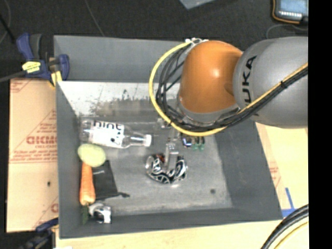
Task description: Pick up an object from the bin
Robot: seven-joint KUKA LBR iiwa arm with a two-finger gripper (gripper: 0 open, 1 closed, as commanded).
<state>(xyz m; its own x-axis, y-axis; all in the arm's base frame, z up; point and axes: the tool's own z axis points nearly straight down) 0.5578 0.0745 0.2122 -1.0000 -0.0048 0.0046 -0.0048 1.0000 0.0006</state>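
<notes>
My gripper (pixel 170 155) hangs below the orange wrist cover, low over the middle of the bin floor. Directly under it lies a crumpled black-and-white patterned thing (pixel 166 172), and the gripper's tip reaches down to its top edge. I cannot tell whether it touches. To the left, a clear plastic bottle (pixel 110 134) with dark lettering lies on its side, its white cap pointing right toward the gripper.
Along the bin's left side lie a pale green round piece (pixel 92 155), an orange carrot (pixel 86 184), a flat black piece (pixel 105 180) and a small silver-and-white thing (pixel 100 212) in the front left corner. The arm covers the bin's back right.
</notes>
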